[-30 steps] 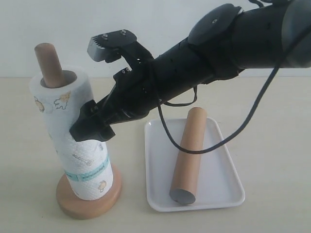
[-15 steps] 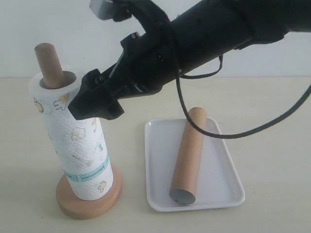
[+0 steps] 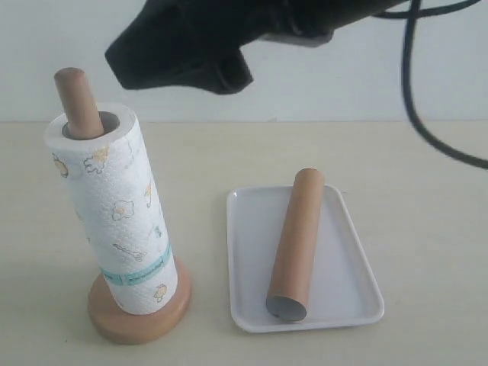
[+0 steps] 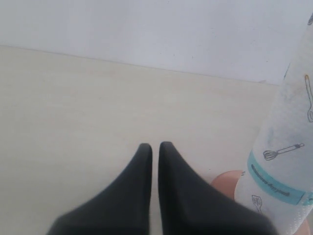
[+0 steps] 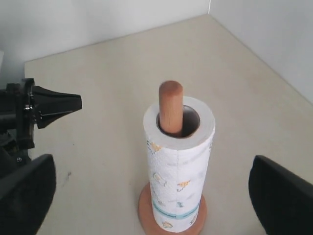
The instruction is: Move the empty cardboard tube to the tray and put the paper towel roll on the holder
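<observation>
left: paper towel roll on holder; right: empty cardboard tube in tray; right hand spread, left hand pressed together.

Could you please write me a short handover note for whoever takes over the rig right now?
Left gripper: shut, empty, well above the table, off to the side of the paper towel roll.
Right gripper: open, empty, raised above the roll.
Paper towel roll: upright on the holder, dowel poking out of its core.
Empty cardboard tube: lying lengthwise in the tray.
Done: both steps look complete.
Left: nothing visible, beyond parking the arms.
</observation>
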